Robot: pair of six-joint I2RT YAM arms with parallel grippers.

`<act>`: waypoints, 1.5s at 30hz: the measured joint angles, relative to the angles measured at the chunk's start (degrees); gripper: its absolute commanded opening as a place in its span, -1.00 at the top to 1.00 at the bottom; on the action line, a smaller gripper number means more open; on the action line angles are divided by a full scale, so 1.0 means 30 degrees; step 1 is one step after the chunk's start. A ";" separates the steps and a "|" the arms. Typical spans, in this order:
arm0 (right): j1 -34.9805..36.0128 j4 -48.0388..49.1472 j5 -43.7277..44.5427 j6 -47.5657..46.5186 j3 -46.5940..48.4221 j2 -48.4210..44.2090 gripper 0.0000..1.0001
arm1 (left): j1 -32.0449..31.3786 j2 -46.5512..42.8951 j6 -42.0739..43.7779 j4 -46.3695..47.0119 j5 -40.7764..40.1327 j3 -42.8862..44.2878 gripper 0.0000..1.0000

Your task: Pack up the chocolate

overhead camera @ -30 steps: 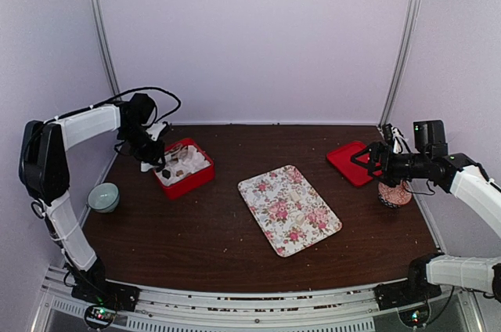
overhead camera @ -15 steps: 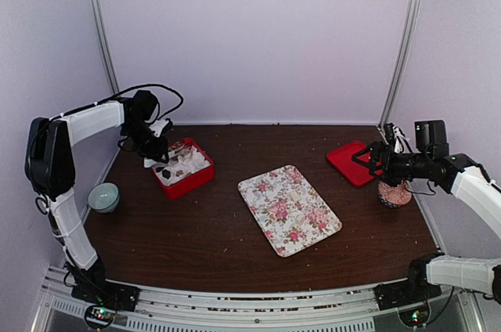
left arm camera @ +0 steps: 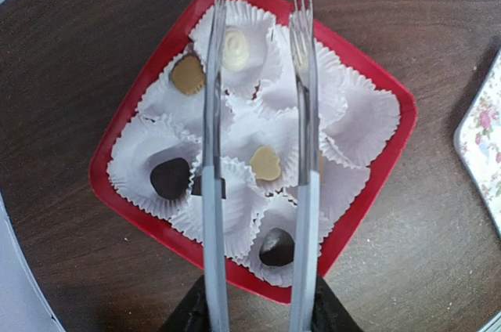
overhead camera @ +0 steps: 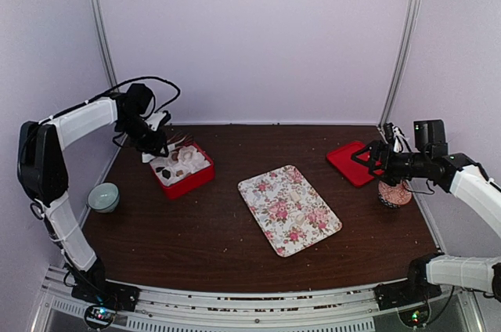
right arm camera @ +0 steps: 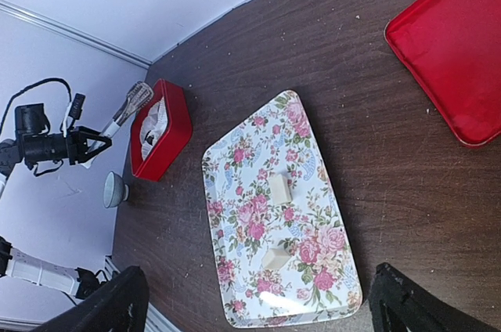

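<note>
Well, the left gripper (left arm camera: 256,312) is clamped on the tongs (left arm camera: 211,191), whose two arms stand apart and point up the frame over the red box (left arm camera: 149,238). A tan chocolate (left arm camera: 264,164) sits in its paper cup (left arm camera: 249,142) right between them. The right gripper (overhead camera: 366,158) hangs wide open, far right. Crumbs dot the brown table (left arm camera: 407,285).

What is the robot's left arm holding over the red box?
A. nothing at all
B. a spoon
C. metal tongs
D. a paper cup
C: the left gripper holds metal tongs, whose two forked arms stretch out over the red box full of white paper cups.
</note>
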 measured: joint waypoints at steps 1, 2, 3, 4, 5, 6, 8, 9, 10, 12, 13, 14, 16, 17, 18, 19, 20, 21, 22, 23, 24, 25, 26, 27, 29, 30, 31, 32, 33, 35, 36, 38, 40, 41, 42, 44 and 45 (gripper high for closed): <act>0.0000 0.0051 0.0000 0.0015 0.0000 0.0022 -0.99 | 0.0000 -0.0342 0.0000 0.0029 0.0102 -0.0015 0.24; 0.0000 0.0109 0.0000 0.0036 0.0000 0.0058 -0.99 | 0.0000 -0.0721 0.0000 0.0080 0.0182 -0.0044 0.24; 0.0000 0.0153 -0.0007 0.0058 0.0000 0.0087 -1.00 | 0.0000 -0.1166 0.0000 0.0160 0.0306 -0.0124 0.24; 0.0000 0.0248 -0.0007 0.0066 0.0000 0.0131 -0.99 | 0.0000 -0.1676 0.0000 0.0277 0.0495 -0.0255 0.23; 0.0000 0.0350 -0.0015 0.0080 0.0000 0.0189 -1.00 | -0.0051 -0.2069 0.0000 0.0342 0.0634 -0.0364 0.24; 0.0000 0.0423 -0.0015 0.0095 0.0000 0.0262 -0.99 | -0.0146 -0.2499 0.0007 0.0437 0.0787 -0.0474 0.24; 0.0000 0.0670 -0.0022 0.0146 0.0000 0.0495 -1.00 | -0.0423 -0.3038 0.0022 0.0576 0.1020 -0.0583 0.24; 0.0000 0.0758 -0.0029 0.0153 0.0000 0.0605 -0.99 | -0.0641 -0.3169 0.0051 0.0605 0.1115 -0.0619 0.24; 0.0000 0.0823 -0.0036 0.0153 0.0000 0.0707 -0.99 | -0.1035 -0.3242 0.0095 0.0641 0.1195 -0.0648 0.24; 0.0000 0.0918 -0.0036 0.0189 0.0000 0.0940 -1.00 | -0.1945 -0.3242 0.0204 0.0714 0.1253 -0.0743 0.24; 0.0000 0.0954 -0.0029 0.0189 0.0007 0.1027 -1.00 | -0.2645 -0.3198 0.0248 0.0714 0.1282 -0.0794 0.24; 0.0000 0.0954 -0.0029 0.0197 0.0036 0.1129 -0.99 | -0.3118 -0.3169 0.0291 0.0714 0.1319 -0.0831 0.24; 0.0000 0.0962 -0.0007 0.0197 0.0102 0.1253 -0.99 | -0.4386 -0.3053 0.0357 0.0721 0.1406 -0.0867 0.24; 0.0000 0.0962 0.0000 0.0189 0.0146 0.1311 -1.00 | -0.5071 -0.2973 0.0364 0.0743 0.1479 -0.0874 0.24; 0.0000 0.0947 0.0022 0.0189 0.0226 0.1348 -1.00 | -0.5610 -0.2900 0.0364 0.0831 0.1588 -0.0896 0.24; 0.0000 0.0933 0.0058 0.0189 0.0299 0.1370 -0.99 | -0.6207 -0.2827 0.0357 0.0991 0.1719 -0.0954 0.24; 0.0000 0.0918 0.0168 0.0197 0.0372 0.1370 -1.00 | -0.6674 -0.2776 0.0357 0.1122 0.1829 -0.1020 0.24; 0.0000 0.0882 0.0277 0.0189 0.0430 0.1362 -1.00 | -0.7053 -0.2739 0.0350 0.1209 0.1902 -0.1107 0.24; 0.0000 0.0780 0.0437 0.0197 0.0495 0.1355 -1.00 | -0.7482 -0.2725 0.0350 0.1384 0.1953 -0.1275 0.24; 0.0000 0.0605 0.0568 0.0197 0.0576 0.1355 -1.00 | -0.7825 -0.2725 0.0321 0.1515 0.2011 -0.1435 0.24; 0.0000 0.0393 0.0772 0.0189 0.0670 0.1333 -0.99 | -0.8116 -0.2718 0.0262 0.1610 0.2098 -0.1596 0.24; 0.0000 0.0226 0.0947 0.0189 0.0736 0.1290 -0.99 | -0.8415 -0.2710 0.0197 0.1647 0.2208 -0.1756 0.24; 0.0000 0.0058 0.1093 0.0197 0.0787 0.1224 -1.00 | -0.8684 -0.2688 0.0117 0.1668 0.2310 -0.1887 0.24; 0.0000 -0.0109 0.1268 0.0219 0.0831 0.1144 -1.00 | -0.8961 -0.2652 0.0066 0.1668 0.2441 -0.1989 0.24; 0.0000 -0.0350 0.1537 0.0342 0.0889 0.0933 -1.00 | -0.9486 -0.2586 0.0058 0.1668 0.2623 -0.2091 0.24; 0.0000 -0.0415 0.1639 0.0401 0.0889 0.0831 -1.00 | -0.9704 -0.2579 0.0066 0.1661 0.2667 -0.2149 0.24; 0.0000 -0.0510 0.1749 0.0539 0.0889 0.0685 -1.00 | -0.9887 -0.2579 0.0073 0.1632 0.2710 -0.2200 0.24; 0.0000 -0.0561 0.1821 0.0634 0.0889 0.0597 -0.99 | -1.0054 -0.2579 0.0080 0.1625 0.2747 -0.2266 0.24; 0.0000 -0.0590 0.1865 0.0729 0.0889 0.0495 -1.00 | -1.0222 -0.2579 0.0080 0.1617 0.2798 -0.2368 0.24; 0.0000 -0.0648 0.1894 0.0874 0.0889 0.0372 -1.00 | -1.0338 -0.2565 0.0087 0.1566 0.2878 -0.2543 0.24; 0.0000 -0.0699 0.1902 0.0889 0.0903 0.0357 -1.00 | -1.0331 -0.2528 0.0080 0.1501 0.2907 -0.2572 0.23; 0.0000 -0.0925 0.1938 0.0925 0.0969 0.0357 -0.99 | -1.0331 -0.2368 0.0073 0.1486 0.2914 -0.2579 0.23; 0.0000 -0.1056 0.1938 0.0918 0.1020 0.0357 -0.99 | -1.0367 -0.2164 0.0073 0.1486 0.2907 -0.2579 0.22; 0.0000 -0.1078 0.1938 0.0903 0.1042 0.0357 -1.00 | -1.0404 -0.2025 0.0073 0.1494 0.2907 -0.2579 0.22; 0.0000 -0.1086 0.1938 0.0831 0.1042 0.0357 -1.00 | -1.0477 -0.1865 0.0080 0.1494 0.2900 -0.2572 0.22; 0.0000 -0.1115 0.1938 0.0787 0.1035 0.0357 -1.00 | -1.0761 -0.1464 0.0102 0.1501 0.2776 -0.2557 0.22; 0.0000 -0.1093 0.1931 0.0787 0.1027 0.0335 -0.99 | -1.1009 -0.1188 0.0109 0.1494 0.2667 -0.2514 0.22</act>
